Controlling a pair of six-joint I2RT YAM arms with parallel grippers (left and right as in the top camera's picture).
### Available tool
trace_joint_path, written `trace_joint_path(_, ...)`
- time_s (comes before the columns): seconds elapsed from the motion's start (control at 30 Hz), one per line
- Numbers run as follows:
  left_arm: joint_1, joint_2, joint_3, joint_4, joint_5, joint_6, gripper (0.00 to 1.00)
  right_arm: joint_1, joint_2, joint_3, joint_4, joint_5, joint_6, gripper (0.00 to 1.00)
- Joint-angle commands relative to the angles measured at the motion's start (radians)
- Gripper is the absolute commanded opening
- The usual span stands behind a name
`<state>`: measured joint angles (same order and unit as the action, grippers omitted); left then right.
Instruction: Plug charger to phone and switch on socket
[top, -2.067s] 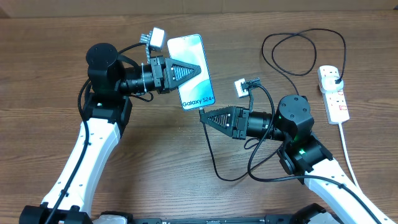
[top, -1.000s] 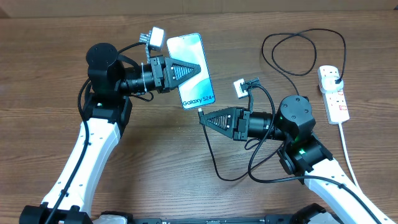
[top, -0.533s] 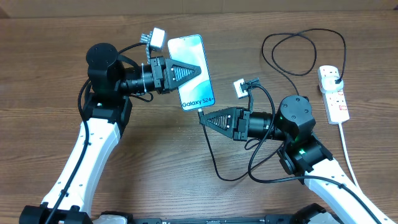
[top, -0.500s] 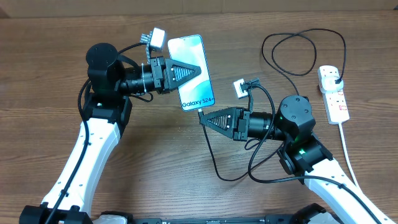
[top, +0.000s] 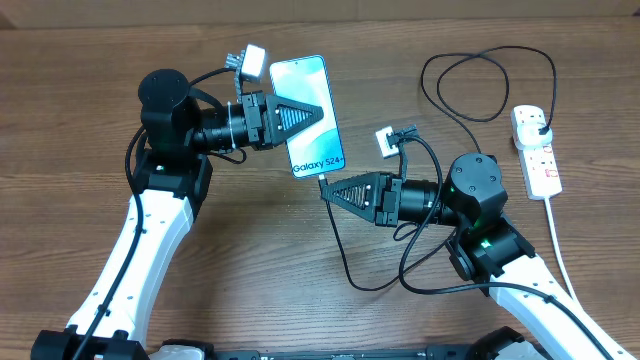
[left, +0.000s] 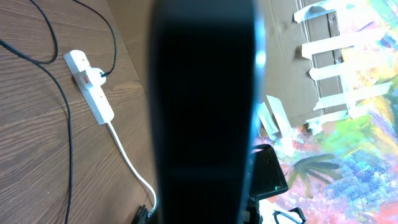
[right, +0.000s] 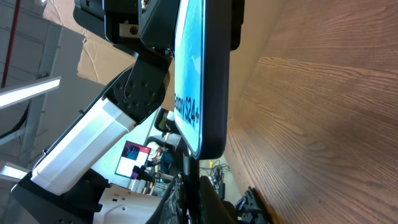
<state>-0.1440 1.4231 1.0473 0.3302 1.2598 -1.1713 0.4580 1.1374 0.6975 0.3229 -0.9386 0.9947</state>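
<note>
Smartphone, slim and rectangular with a bright blue-cyan "Galaxy S24+" screen (top: 318, 140), is being held screen-up above the brown wood-grain surface (top: 60, 110), left of centre toward the far edge. Left end effector (top: 322, 108) is clamping it, fingers closed across the screen. In the left wrist view the dark phone body is blocking the middle third of the frame.

Right end effector (top: 326, 190) is pinching the connector end of the long thin black charger cable (top: 341, 255). The tip is touching the phone's lower edge; whether it is seated cannot be told. Cable is looping across the surface to its white plug (top: 540, 125), which is sitting in the white elongated power strip (top: 540, 165) at the far right. A thick white cord (top: 558, 240) is trailing from the strip toward the near edge.

Brown cardboard (left: 289, 37) with white tape strips (left: 329, 46) and a multicoloured painted sheet (left: 354, 143) are showing beyond the surface.
</note>
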Motion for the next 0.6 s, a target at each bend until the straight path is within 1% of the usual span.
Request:
trace_joint_path(0.0, 0.0, -0.021, 0.014, 0.01, 0.012, 0.034, 0.04, -0.006, -0.001, 0.009, 0.013, 0.002, 0.0, 0.04)
trace_joint_path(0.13, 0.0, -0.021, 0.014, 0.01, 0.041, 0.031, 0.04, -0.006, -0.001, 0.009, 0.013, 0.014, 0.0, 0.04)
trace_joint_path(0.57, -0.002, -0.021, 0.014, 0.007, 0.07, 0.031, 0.04, -0.006, -0.001, 0.009, 0.013, 0.091, 0.001, 0.04)
